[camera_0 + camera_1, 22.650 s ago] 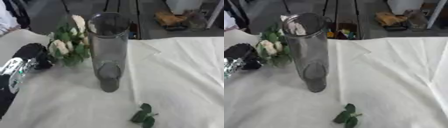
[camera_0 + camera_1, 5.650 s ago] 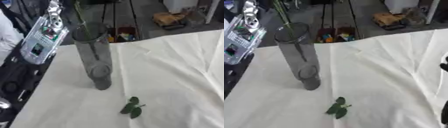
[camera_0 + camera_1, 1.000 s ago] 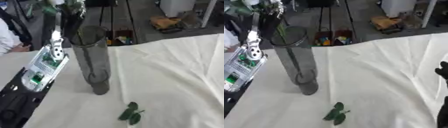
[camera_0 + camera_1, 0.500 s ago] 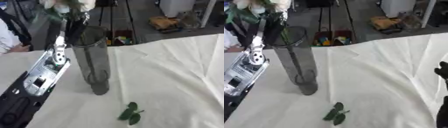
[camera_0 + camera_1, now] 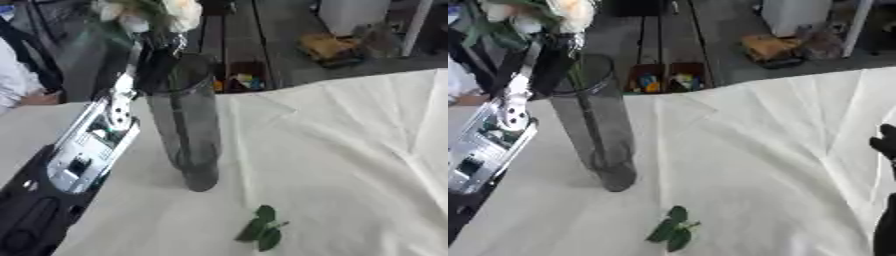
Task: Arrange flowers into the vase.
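A tall dark glass vase (image 5: 188, 125) stands upright on the white cloth (image 5: 350, 150). My left hand (image 5: 155, 64) is just above its rim, shut on a bunch of white flowers (image 5: 147, 12) with green leaves. Thin stems (image 5: 588, 127) run from the hand down inside the vase. My left forearm, with its silver panel (image 5: 89, 145), slants up from the lower left. A loose sprig of green leaves (image 5: 262, 231) lies on the cloth in front of the vase. My right hand (image 5: 883, 144) shows only as a dark shape at the right edge.
The table's far edge runs just behind the vase. Beyond it on the floor are crates with colourful items (image 5: 238, 80) and a yellow-brown object (image 5: 328, 47). A person in white (image 5: 17, 75) stands at the far left. The cloth is creased on the right.
My left hand has come up with the bunch, so the flower heads sit higher and the stems now reach into the vase. The loose sprig and the vase have stayed put.
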